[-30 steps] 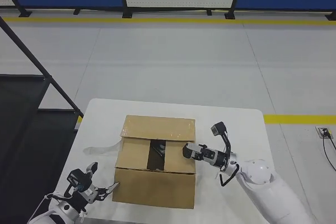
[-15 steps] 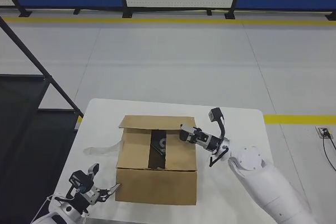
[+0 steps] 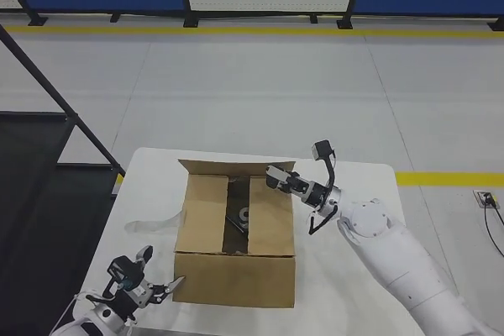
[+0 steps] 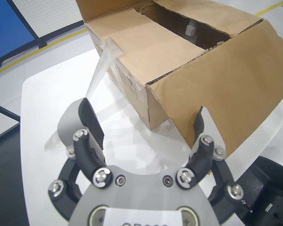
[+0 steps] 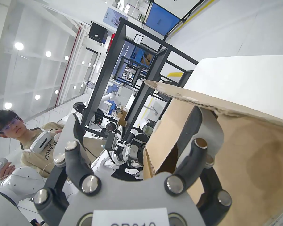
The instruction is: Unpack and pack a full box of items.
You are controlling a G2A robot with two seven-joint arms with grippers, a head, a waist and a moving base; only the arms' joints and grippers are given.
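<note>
the cardboard box [image 3: 235, 252] sits on the white table [image 3: 353, 193], and the job looks barely begun. the left gripper [image 4: 142, 106] rests low with its jaws spread wide and nothing between them; the box's near corner is just ahead of its fingertips, and the near flap [image 4: 226, 99] hangs down beside one finger. a strip of clear tape [image 4: 101, 71] dangles from the box edge above the other finger. the right gripper [image 5: 136, 115] is at the far flap [image 3: 235, 166], also wide open and gripping nothing, with one finger against the cardboard and the flap standing upright. so both outer flaps are open, but the two inner flaps [image 3: 203, 214] lie folded across the top, leaving a gap between them. a white bottle [image 4: 191, 30] shows down in that gap, beyond the left gripper. by my reading, spreading the inner flaps, taking every item out and packing them back all remain.
</note>
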